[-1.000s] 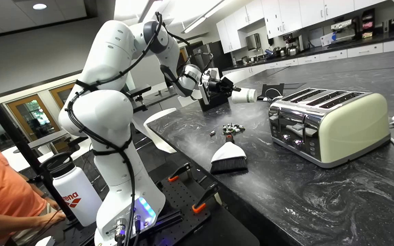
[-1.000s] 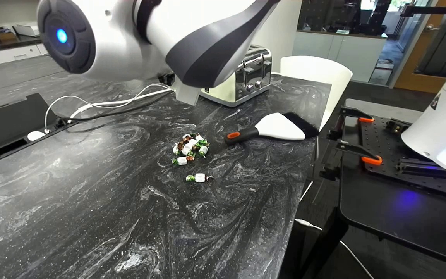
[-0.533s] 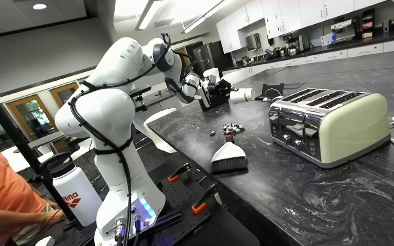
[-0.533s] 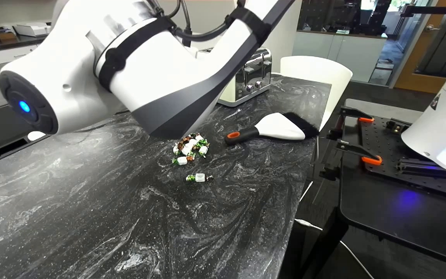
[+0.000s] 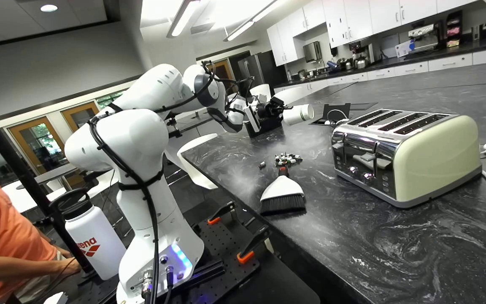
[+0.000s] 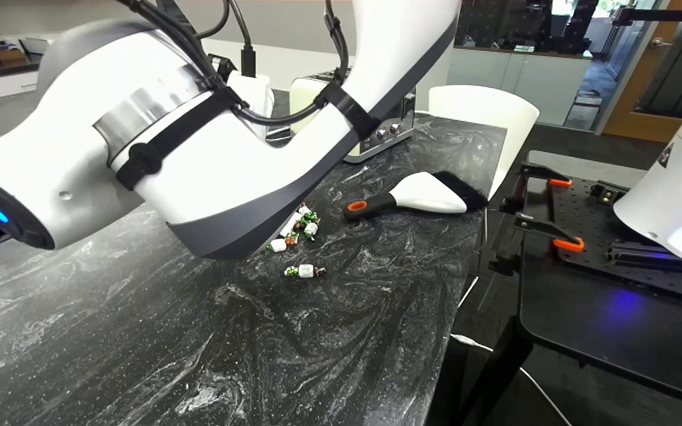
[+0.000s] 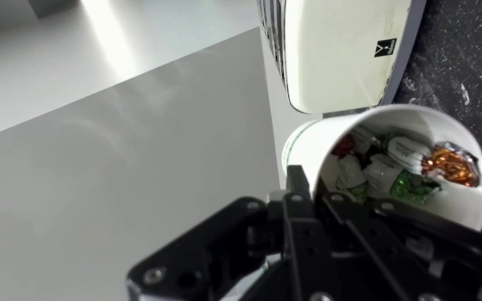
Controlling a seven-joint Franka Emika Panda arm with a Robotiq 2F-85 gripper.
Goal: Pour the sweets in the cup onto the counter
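Observation:
My gripper (image 7: 310,188) is shut on the wall of the white cup (image 7: 329,129), one finger inside the mouth and one outside. The cup lies nearly on its side, its mouth facing the wrist camera. Several wrapped sweets (image 7: 385,169) are inside it. In an exterior view my gripper (image 5: 286,109) holds the cup (image 5: 295,115) above the dark grey counter (image 5: 331,236), base toward the toaster. A pile of sweets (image 5: 287,159) and a single sweet (image 5: 262,165) lie on the counter. In an exterior view the arm partly covers the pile (image 6: 302,225) and hides the cup.
A white-and-black brush (image 5: 283,190) lies close to the pile, its handle toward it. A cream-green toaster (image 5: 437,158) stands beyond the cup; it also shows in the wrist view (image 7: 345,54). A black pop-up outlet box (image 5: 336,111) with cables stands behind the cup.
The arm's upper links have lowered, and in an exterior view the forearm has swung down and left. The held cup has shifted slightly and its base end has risen. The sweets on the counter have not moved.

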